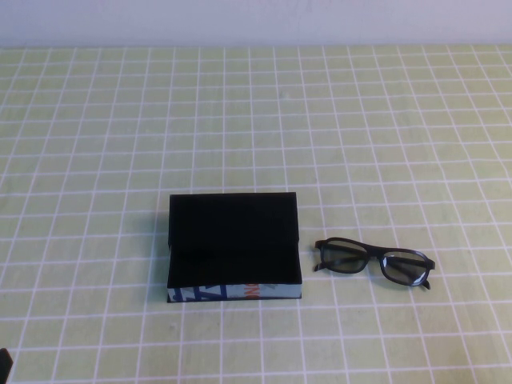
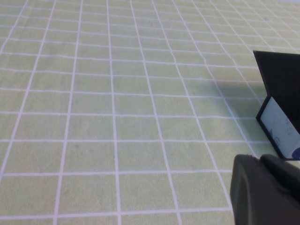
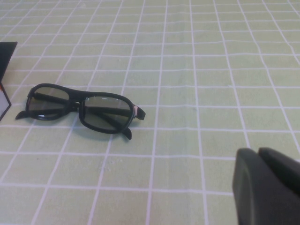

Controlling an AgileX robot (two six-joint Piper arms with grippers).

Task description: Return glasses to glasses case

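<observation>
- Nearest the high camera, a dark corner of the left hand (image 1: 4,364) shows at the lower left edge of the worktop; its own wrist view shows part of the black housing (image 2: 265,190), and it is clenched shut.
- Right hand (image 3: 267,185): outside the high view; its wrist view shows black housing above the cloth, near the glasses, likewise clenched shut.
- Glasses case (image 1: 233,248): open, lid upright at the rear, black lining exposed, printed blue, white and orange-red front facing the camera.
- Glasses (image 1: 374,262): black frame, greyish lenses, lying on the cloth just right of the case, apart from it.
- Worktop (image 1: 256,120): pale green cloth with a white grid; a plain white wall (image 1: 256,20) runs behind it.
</observation>
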